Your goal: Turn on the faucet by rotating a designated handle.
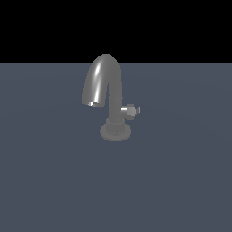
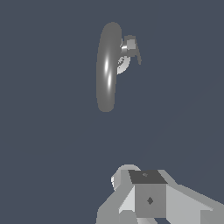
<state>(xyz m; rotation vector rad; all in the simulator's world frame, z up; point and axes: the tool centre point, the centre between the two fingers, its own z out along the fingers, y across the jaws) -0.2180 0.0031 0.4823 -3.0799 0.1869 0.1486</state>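
Only the wrist view shows the tool [image 2: 144,210], far from the faucet [image 2: 107,65].

This is no real room but a bare simulated scene: a flat, featureless slate-blue floor [image 1: 50,181] runs to a straight horizon under a plain black backdrop [image 1: 116,27]. The only fixture is a glossy grey faucet [image 1: 108,86] standing straight on that surface, with no sink, counter or wall around it. Shading is smooth and untextured, as in a simulator's render.
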